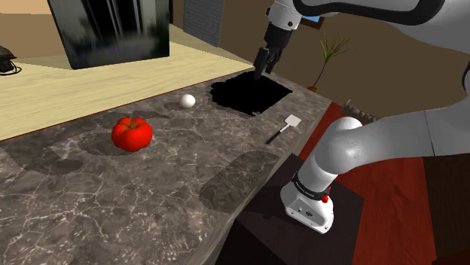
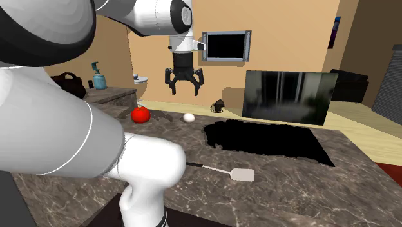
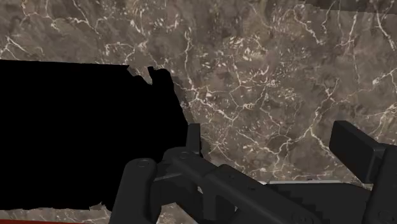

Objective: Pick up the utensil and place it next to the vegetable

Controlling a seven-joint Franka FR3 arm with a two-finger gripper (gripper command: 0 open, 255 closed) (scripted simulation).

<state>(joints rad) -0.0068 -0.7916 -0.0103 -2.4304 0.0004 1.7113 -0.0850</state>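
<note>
A spatula (image 1: 285,128) with a white blade and a thin black handle lies on the marble countertop (image 1: 173,173) near its edge by the stand; it lies close to the arm's base in the second exterior view (image 2: 227,171). A red tomato (image 1: 132,133) sits far along the counter toward the shoulder view's left, also in the second exterior view (image 2: 140,115). My black gripper (image 1: 263,69) hangs open and empty high above the counter, over the rim of a black area (image 1: 248,94). Its fingers stand spread (image 2: 185,90), and in the wrist view (image 3: 273,146) marble lies below them.
A small white egg-shaped thing (image 1: 187,100) rests between the tomato and the black area (image 2: 270,138). A dark glossy box (image 1: 113,30) stands behind the counter. A potted plant (image 1: 325,60) is beyond the far corner. A black screen (image 2: 225,45) hangs on the wall.
</note>
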